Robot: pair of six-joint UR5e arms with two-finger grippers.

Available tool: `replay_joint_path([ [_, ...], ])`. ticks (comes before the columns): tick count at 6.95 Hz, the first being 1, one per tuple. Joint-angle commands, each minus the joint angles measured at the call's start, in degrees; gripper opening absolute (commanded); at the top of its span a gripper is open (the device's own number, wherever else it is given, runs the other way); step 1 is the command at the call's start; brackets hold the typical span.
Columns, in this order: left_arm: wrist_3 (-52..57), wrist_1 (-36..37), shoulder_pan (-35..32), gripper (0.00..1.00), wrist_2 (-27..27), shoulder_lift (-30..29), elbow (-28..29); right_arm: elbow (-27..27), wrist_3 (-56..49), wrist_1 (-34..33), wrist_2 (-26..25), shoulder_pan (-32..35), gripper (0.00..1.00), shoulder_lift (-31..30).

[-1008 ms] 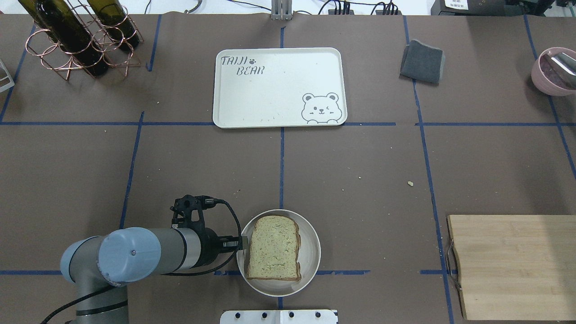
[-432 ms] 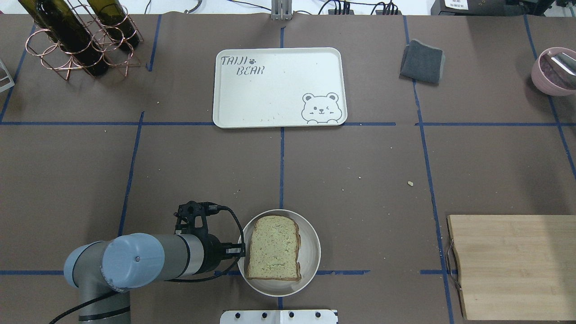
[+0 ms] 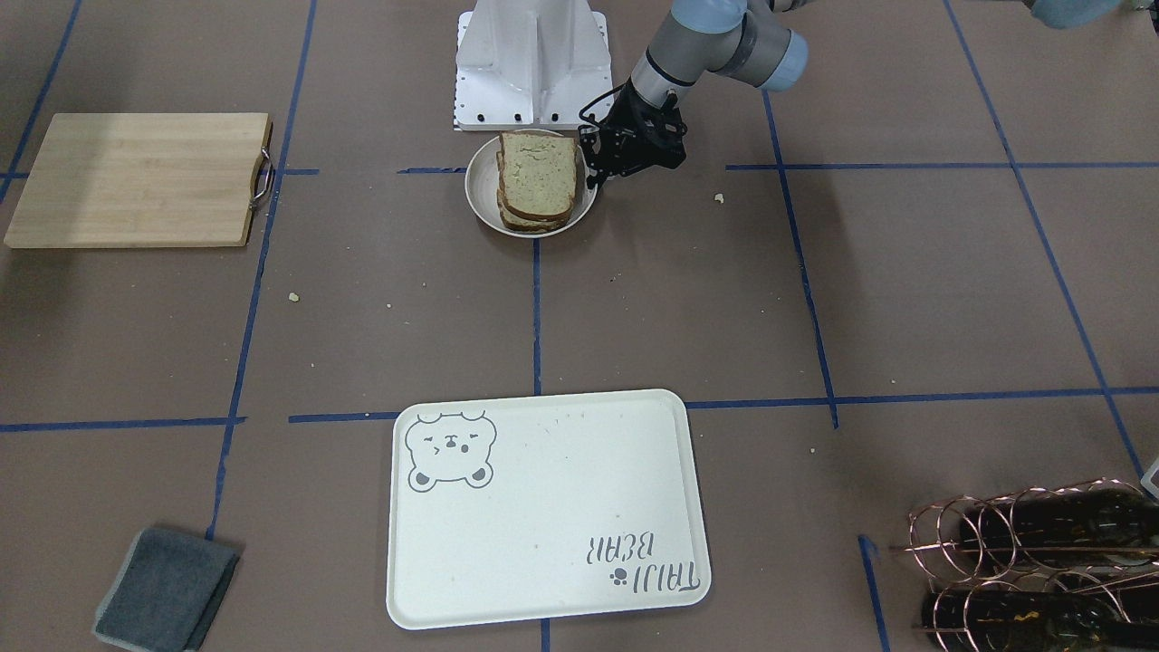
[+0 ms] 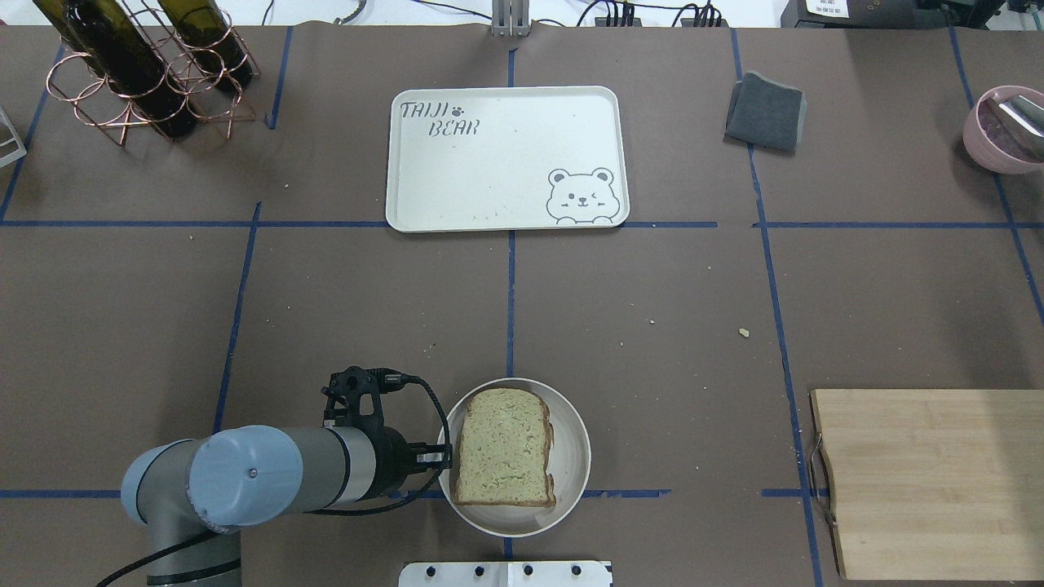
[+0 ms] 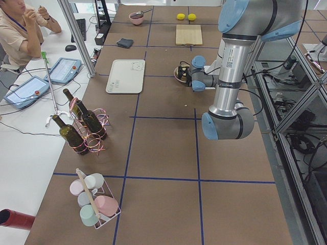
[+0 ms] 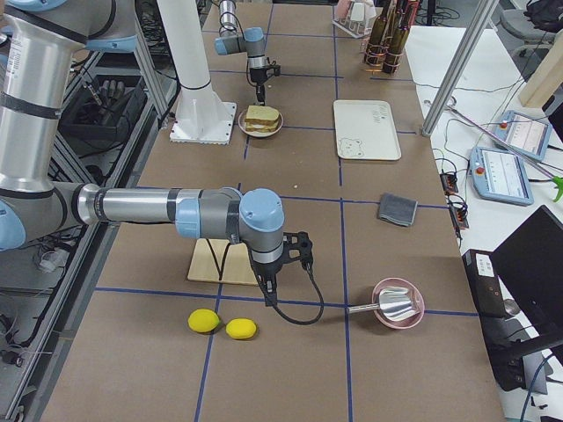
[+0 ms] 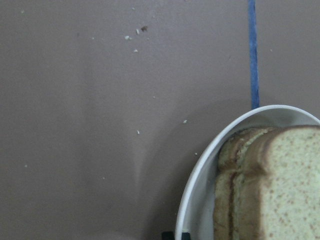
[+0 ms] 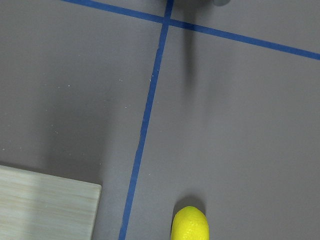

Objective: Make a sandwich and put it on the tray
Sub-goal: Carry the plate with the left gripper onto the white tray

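Observation:
The sandwich (image 4: 504, 448) is a stack of bread slices on a small round off-white plate (image 4: 571, 456) at the near middle of the table. No egg shows. My left gripper (image 4: 444, 456) is low at the plate's left rim. In the left wrist view its fingertips (image 7: 167, 235) straddle the rim (image 7: 200, 190) beside the bread (image 7: 280, 185), and it looks shut on the rim. The tray (image 4: 506, 159) with the bear drawing lies empty at the far middle. My right gripper (image 6: 268, 294) points down far to the right beside the cutting board, and I cannot tell whether it is open or shut.
A wooden cutting board (image 4: 930, 481) lies at the near right. A grey cloth (image 4: 767, 110) and a pink bowl (image 4: 1003, 130) are at the far right. A copper rack of wine bottles (image 4: 147, 65) stands at the far left. Two lemons (image 6: 220, 323) lie near the right gripper.
My left gripper has moved a little to the right, and the plate with the bread has shifted right with it.

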Motion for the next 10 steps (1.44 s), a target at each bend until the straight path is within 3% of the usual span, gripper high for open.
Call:
replay_joint_path([
  [1, 0.9, 0.1, -0.3, 0.00, -0.6, -0.1, -2.4, -0.6, 0.2, 0.1, 0.0, 0.0, 1.00, 0.1],
  [2, 2.8, 0.2, -3.1, 0.00, -1.0, -0.3, -2.2, -0.8, 0.2, 0.1, 0.0, 0.0, 1.00, 0.3],
  [3, 7.1, 0.3, -9.0, 0.00, -7.1, -1.9, -1.3, -1.4, 0.2, 0.1, 0.0, 0.0, 1.00, 0.9],
  [5, 12.4, 3.8, -19.9, 0.00, -14.1, -10.7, 6.9, -1.2, 0.2, 0.1, 0.1, 0.0, 1.00, 1.0],
  [8, 23.6, 4.7, -33.0, 0.00, -22.1, -27.6, 31.0, -1.0, 0.2, 0.2, 0.1, 0.0, 1.00, 0.9],
  [9, 26.5, 3.3, -35.7, 0.00, -22.3, -33.0, 40.4, -0.9, 0.2, 0.2, 0.1, 0.0, 1.00, 0.9],
  [10, 27.7, -2.8, -36.7, 0.00, -22.2, -36.3, 50.3, -0.8, 0.2, 0.2, 0.1, 0.0, 1.00, 1.0],
])
